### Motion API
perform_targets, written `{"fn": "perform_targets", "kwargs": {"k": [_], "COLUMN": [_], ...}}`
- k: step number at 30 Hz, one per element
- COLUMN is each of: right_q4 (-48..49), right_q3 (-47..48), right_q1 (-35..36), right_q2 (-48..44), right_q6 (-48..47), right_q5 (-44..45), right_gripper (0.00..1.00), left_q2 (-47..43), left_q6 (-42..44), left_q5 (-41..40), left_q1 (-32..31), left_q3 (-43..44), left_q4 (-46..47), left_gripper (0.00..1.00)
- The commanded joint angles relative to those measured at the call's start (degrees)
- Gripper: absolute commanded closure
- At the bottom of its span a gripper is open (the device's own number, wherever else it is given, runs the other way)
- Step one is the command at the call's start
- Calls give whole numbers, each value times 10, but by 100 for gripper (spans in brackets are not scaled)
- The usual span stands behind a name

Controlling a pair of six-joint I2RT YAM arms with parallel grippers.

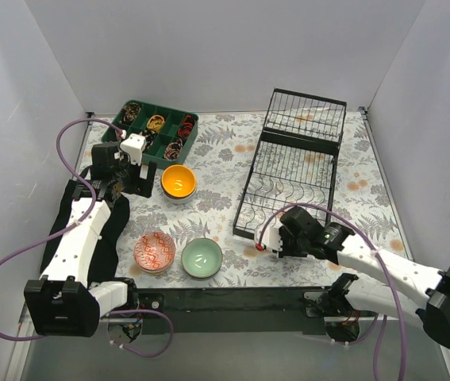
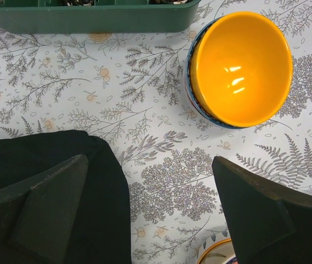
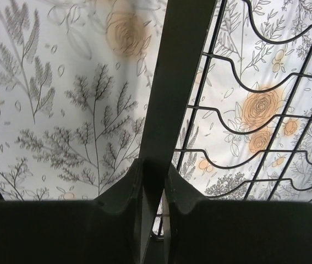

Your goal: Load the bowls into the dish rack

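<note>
The black wire dish rack (image 1: 292, 175) lies at centre-right with nothing in it. My right gripper (image 1: 275, 240) is shut on the rack's front frame bar, and in the right wrist view the bar (image 3: 172, 93) runs up from between my right gripper's jaws (image 3: 164, 184). The orange-yellow bowl (image 1: 178, 181) sits stacked in a blue-rimmed bowl; it shows in the left wrist view (image 2: 238, 69). My left gripper (image 1: 123, 181) is open and empty just left of it (image 2: 156, 206). A red-and-white patterned bowl (image 1: 154, 252) and a pale mint green bowl (image 1: 201, 257) stand near the front.
A green compartment tray (image 1: 155, 131) with small items stands at the back left, close behind my left gripper. A black cloth (image 1: 90, 214) lies along the left side under the left arm (image 2: 45, 159). White walls enclose the table.
</note>
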Motion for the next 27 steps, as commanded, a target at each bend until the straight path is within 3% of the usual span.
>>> {"fn": "perform_targets", "kwargs": {"k": [1,5,10,21,27], "right_q4": [-55,-57,-58,8,28], "right_q3": [-70,-96,-99,-28,39], "right_q1": [8,8,6,-78,-83], "right_q2": [-73,-116,-97,18,91], "right_q6": [-216,-266,-284,-234,-166], "right_q5": [-24,-29,-19,-46,-67], "right_gripper": [99,99,99,99,99], "left_q2": [-25,-42,-49,-55,-54], "left_q6": [9,17,13,4,4], "left_q5": [22,33,48,60,57], "left_q1": [-1,-1,-1,-1,-1], "left_q3": [2,-21,-27,-31,-35], "left_q4": [-9,-3,-3,-3,-3], "left_gripper": [2,2,2,2,2]}}
